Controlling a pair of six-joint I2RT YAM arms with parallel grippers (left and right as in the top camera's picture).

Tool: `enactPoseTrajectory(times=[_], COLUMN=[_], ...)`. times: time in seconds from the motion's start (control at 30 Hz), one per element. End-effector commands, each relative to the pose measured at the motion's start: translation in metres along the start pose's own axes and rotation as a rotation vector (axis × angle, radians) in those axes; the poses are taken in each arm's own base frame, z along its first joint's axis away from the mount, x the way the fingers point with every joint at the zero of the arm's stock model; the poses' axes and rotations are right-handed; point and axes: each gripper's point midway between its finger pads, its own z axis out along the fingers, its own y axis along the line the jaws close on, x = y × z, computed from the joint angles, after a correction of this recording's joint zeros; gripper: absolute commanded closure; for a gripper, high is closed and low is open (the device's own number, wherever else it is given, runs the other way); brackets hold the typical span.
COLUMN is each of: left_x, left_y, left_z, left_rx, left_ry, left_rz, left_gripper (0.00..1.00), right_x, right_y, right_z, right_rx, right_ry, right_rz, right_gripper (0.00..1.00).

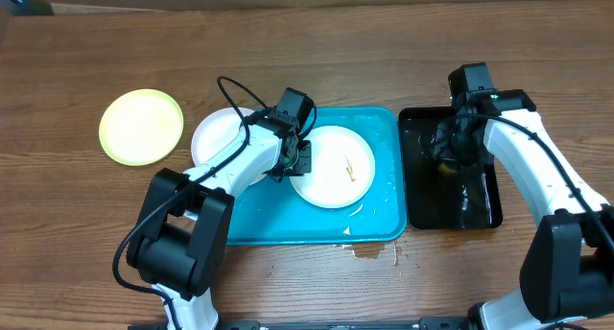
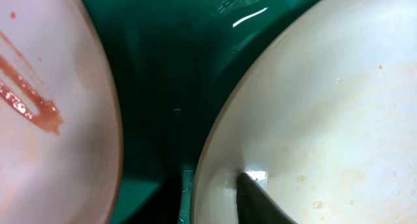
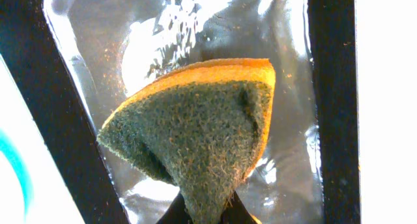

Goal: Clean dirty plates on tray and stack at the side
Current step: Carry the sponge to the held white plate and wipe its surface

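On and beside one tray [image 1: 374, 224], three plates [image 1: 336, 167]; right claw [image 3: 202, 212] tight on sponge [image 3: 195, 126]; left claw [image 1: 298, 161] slightly open.

1 top-down overhead, 2 close-up wrists

The left arm [image 1: 235, 162] bends up from the near edge and reaches forward and to the right, with its wrist tipped down. The left gripper [image 1: 295, 160] sits low. Up close two dark fingers show, so I can tell it is slightly open. The right arm [image 1: 542, 162] reaches forward and bends left at the wrist. The right gripper [image 3: 201, 216] points down, pinched tight on a sponge [image 3: 195, 126].
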Motion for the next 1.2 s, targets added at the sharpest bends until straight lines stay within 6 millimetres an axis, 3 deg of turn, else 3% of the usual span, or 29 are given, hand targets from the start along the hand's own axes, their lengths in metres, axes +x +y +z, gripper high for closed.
enactPoseTrajectory(times=[0.0,0.03,0.2,0.23,0.3,0.37,0.43,0.53,0.67,0.73,0.93,1.17], left_x=[0.006,0.009,0.016,0.018,0.018,0.012,0.004,-0.003,0.004,0.011,0.027,0.029], left_y=[0.003,0.001,0.0,-0.001,-0.003,-0.003,-0.006,-0.009,-0.007,-0.005,0.002,0.001], left_z=[0.005,0.005,0.005,0.005,0.005,0.005,0.005,0.005,0.005,0.005,0.004,0.003], left_rx=[-0.006,0.006,0.019,0.026,0.034,0.04,0.053,0.065,0.055,0.047,0.018,0.027], left_ry=[0.029,0.042,0.077,0.083,0.086,0.063,0.034,0.005,0.031,0.06,0.125,0.136], left_rz=[0.015,0.015,0.001,0.001,0.005,0.008,0.01,0.028,0.03,0.029,-0.002,-0.032], left_gripper=[0.92,0.96,0.95,0.9,0.56,0.44,0.45,0.55,0.84,0.93,0.92,0.96], right_x=[-0.005,-0.004,-0.008,-0.008,-0.007,-0.006,-0.005,-0.004,-0.002,-0.002,0.001,-0.01], right_y=[-0.007,-0.007,-0.016,-0.016,-0.015,-0.014,-0.013,-0.012,-0.013,-0.013,-0.013,-0.004], right_z=[-0.006,-0.006,-0.007,-0.007,-0.007,-0.007,-0.007,-0.007,-0.007,-0.007,-0.007,-0.015], right_rx=[0.033,0.034,0.083,0.081,0.081,0.082,0.081,0.081,0.084,0.085,0.086,0.075], right_ry=[-0.033,-0.03,-0.052,-0.053,-0.05,-0.046,-0.046,-0.042,-0.035,-0.03,-0.019,-0.062], right_rz=[0.031,0.031,0.08,0.079,0.075,0.063,0.059,0.058,0.05,0.026,-0.03,-0.074], right_gripper=[0.96,0.96,0.96,0.96,0.96,0.96,0.96,0.96,0.96,0.96,0.96,0.96])
